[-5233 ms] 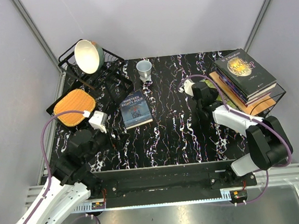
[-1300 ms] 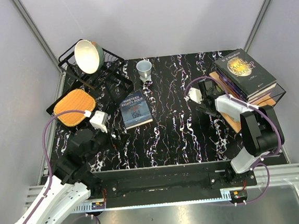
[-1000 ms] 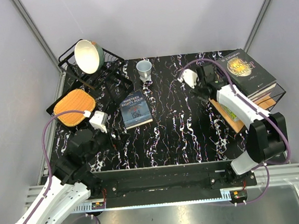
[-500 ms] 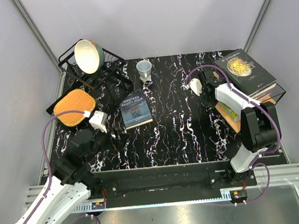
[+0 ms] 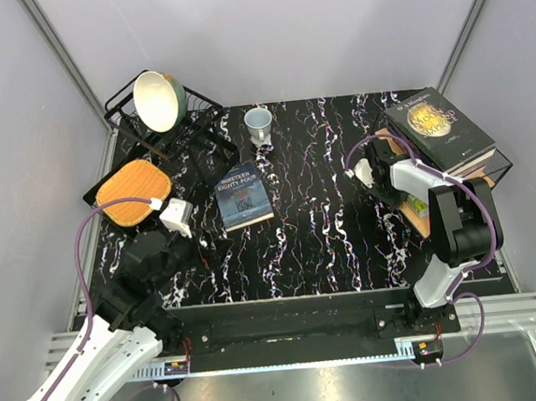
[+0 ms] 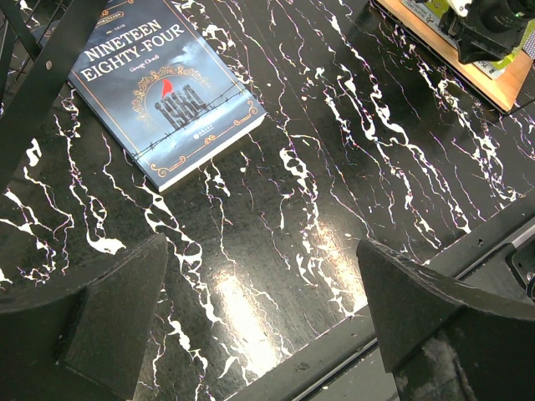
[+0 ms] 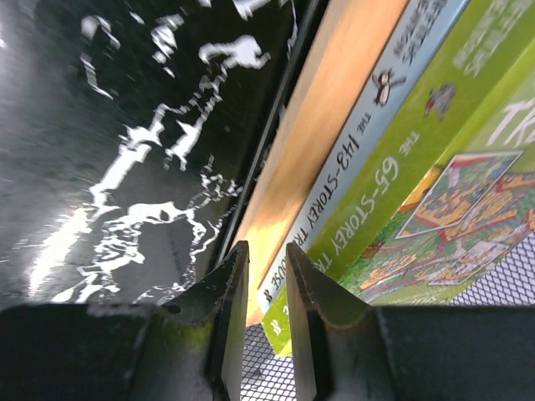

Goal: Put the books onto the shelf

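Blue-grey Nineteen Eighty-Four (image 6: 163, 104) lies flat, left of bench (image 5: 317, 224) centre. I judge it light, bendy and slick, so I'd pinch one long edge. Left gripper (image 6: 263, 284) gapes wide; right gripper (image 7: 266, 284) is nearly closed, empty, beside the shelf (image 7: 334, 109).

Table (image 5: 316, 215) is black marble-look with white and purplish veins all over. Ahead of the black left fingers (image 6: 100, 309), the paperback (image 6: 163, 92) is blue-grey with an orange border and a small red bit in the middle. Right next to the black right fingers (image 7: 221, 326) are the orange-brown shelf board (image 7: 322, 134), a pale blue book spine (image 7: 368, 125) and a lime green book (image 7: 393, 180) with a colourful cartoon cover.
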Controlling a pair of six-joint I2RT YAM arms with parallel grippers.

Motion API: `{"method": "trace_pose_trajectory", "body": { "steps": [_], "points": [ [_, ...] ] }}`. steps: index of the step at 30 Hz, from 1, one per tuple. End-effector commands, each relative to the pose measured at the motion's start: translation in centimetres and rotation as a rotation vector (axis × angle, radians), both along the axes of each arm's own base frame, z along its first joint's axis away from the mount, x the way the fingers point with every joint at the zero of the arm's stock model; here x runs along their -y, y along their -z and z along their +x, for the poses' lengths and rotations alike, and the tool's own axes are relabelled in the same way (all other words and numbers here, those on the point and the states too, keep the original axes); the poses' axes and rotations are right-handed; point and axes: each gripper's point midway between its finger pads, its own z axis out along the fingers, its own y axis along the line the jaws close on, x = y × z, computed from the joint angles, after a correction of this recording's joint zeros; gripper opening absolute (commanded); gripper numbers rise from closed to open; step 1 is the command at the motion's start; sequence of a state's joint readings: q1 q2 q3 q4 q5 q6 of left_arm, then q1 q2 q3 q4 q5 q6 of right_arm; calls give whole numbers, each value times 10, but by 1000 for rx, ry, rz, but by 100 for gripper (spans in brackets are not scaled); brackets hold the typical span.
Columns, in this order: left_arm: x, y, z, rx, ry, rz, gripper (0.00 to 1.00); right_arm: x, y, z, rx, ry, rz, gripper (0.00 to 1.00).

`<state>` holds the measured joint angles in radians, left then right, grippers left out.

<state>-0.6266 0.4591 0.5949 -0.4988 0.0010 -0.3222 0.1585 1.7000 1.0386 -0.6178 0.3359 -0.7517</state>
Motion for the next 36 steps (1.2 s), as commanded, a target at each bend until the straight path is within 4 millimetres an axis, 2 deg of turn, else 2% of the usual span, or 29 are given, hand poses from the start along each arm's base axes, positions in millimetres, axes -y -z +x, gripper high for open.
{"method": "trace_pose_trajectory", "body": {
  "steps": [1, 11, 14, 15, 16, 17, 18, 19, 20, 21, 22, 23, 25, 26, 28, 31, 34, 35, 36],
  "points": [
    [2, -11, 6, 45, -8, -26, 99, 18, -6, 2, 37, 25, -61, 29],
    [2, -11, 7, 45, -8, -26, 99, 27, -11, -10, 40, 35, -81, 29],
    [3, -10, 7, 44, -8, -25, 99, 17, -18, -12, 41, 17, -19, 30],
    [3, -10, 7, 41, -9, -26, 99, 5, -23, -12, 47, -8, 50, 31],
    [3, -10, 7, 38, -10, -28, 99, -2, -26, -22, 7, -15, 95, 33],
    [3, -10, 7, 35, -12, -29, 99, -13, -40, -16, 28, -27, 157, 34],
    [3, -10, 8, 29, -14, -30, 99, -36, -51, -17, 35, -63, 288, 36],
    [4, -10, 8, 24, -16, -32, 99, -49, -59, -27, 6, -62, 361, 39],
    [4, -11, 8, 18, -18, -35, 99, -62, -83, -17, 57, -77, 433, 44],
    [5, -12, 9, 8, -22, -43, 99, -82, -101, -20, 72, -76, 553, 46],
    [6, -12, 9, 2, -27, -49, 99, -93, -128, -11, 132, -96, 612, 51],
    [7, -14, 11, -11, -34, -59, 99, -106, -146, -10, 163, -118, 685, 53],
    [9, -14, 13, -26, -42, -69, 99, -117, -179, 0, 239, -122, 752, 56],
    [11, -16, 14, -38, -48, -79, 99, -122, -190, 1, 256, -124, 787, 59],
    [13, -16, 15, -57, -56, -97, 99, -127, -211, 7, 310, -143, 817, 59],
    [17, -13, 20, -87, -76, -123, 99, -144, -226, 3, 310, -185, 920, 62],
    [27, -8, 21, -135, -58, -158, 99, -162, -233, -6, 292, -217, 1027, 70],
    [28, -2, 24, -160, -68, -157, 99, -173, -243, -9, 303, -248, 1102, 77],
    [28, 1, 26, -176, -75, -159, 99, -178, -235, -13, 279, -241, 1139, 83]
  ]
}}
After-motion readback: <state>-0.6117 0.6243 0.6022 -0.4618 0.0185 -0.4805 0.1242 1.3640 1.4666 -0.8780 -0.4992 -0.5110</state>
